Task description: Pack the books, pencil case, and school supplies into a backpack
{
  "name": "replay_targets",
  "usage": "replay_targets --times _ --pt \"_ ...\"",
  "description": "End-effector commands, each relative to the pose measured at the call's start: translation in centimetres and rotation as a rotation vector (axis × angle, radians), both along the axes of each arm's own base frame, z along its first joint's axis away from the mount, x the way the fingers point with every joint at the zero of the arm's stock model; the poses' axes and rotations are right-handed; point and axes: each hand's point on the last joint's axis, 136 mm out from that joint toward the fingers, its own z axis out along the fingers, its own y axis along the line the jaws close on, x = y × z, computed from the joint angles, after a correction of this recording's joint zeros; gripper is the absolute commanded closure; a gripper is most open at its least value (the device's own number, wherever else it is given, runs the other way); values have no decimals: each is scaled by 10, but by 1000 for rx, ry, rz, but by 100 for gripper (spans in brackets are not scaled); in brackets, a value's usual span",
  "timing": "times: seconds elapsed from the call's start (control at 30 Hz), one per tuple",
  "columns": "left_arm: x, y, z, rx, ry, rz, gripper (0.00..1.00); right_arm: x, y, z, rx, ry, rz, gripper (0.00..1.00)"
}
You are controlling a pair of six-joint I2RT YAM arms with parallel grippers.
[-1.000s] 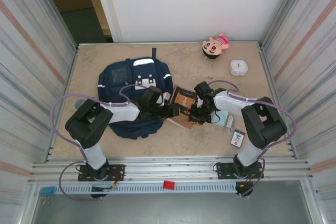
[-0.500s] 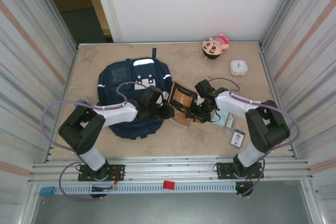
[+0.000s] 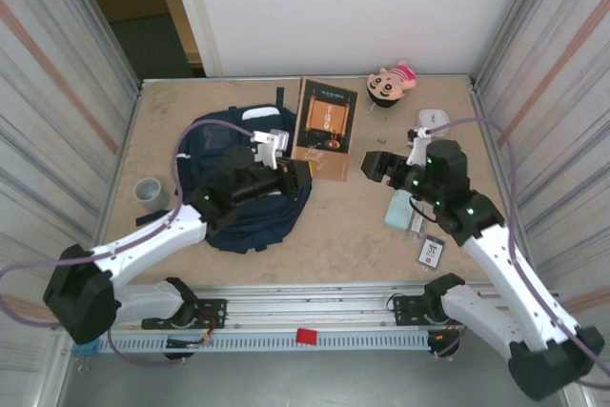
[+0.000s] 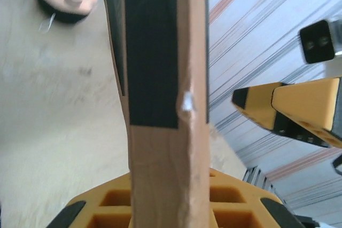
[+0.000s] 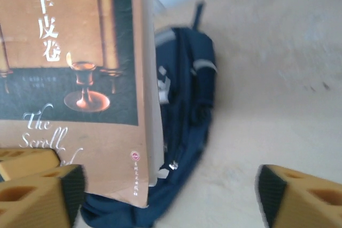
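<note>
The dark brown book (image 3: 326, 121) with its orange picture panel is lifted and stands tilted above the table, just right of the navy backpack (image 3: 238, 199). My left gripper (image 3: 301, 171) is shut on its lower edge. In the left wrist view the book (image 4: 165, 78) runs edge-on up from my left gripper (image 4: 168, 204). My right gripper (image 3: 377, 165) hangs open to the right of the book, holding nothing. In the right wrist view the book cover (image 5: 69, 78) and backpack (image 5: 184, 105) lie ahead of my right gripper (image 5: 171, 196). On the table lie the mint pencil case (image 3: 399, 209), a clear oblong piece (image 3: 416, 225) and a black-and-white packet (image 3: 432, 252).
A pink plush doll (image 3: 391, 83) lies at the back, with a white rounded box (image 3: 434, 120) to its right. A grey tape roll (image 3: 148, 191) sits at the left edge. Striped curtains close in both sides.
My left gripper closed on the book and raised it up and toward the back. My right gripper let go, opened wide and drew back to the right.
</note>
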Motion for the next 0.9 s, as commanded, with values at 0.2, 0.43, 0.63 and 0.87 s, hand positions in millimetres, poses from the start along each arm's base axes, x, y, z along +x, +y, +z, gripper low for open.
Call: replay_targets --times 0.2,0.43,0.63,0.87 --pt "-33 -9 107 -281 -271 -177 99 -17 45 68 262 -180 358 1" --pt "-40 -15 121 -321 -281 -243 98 -20 54 85 336 -196 438 1" --pt "-50 -20 137 -363 -310 -312 98 -2 60 73 416 -76 482 1" --pt "-43 -22 132 -320 -310 -284 97 -44 77 97 415 -190 715 1"
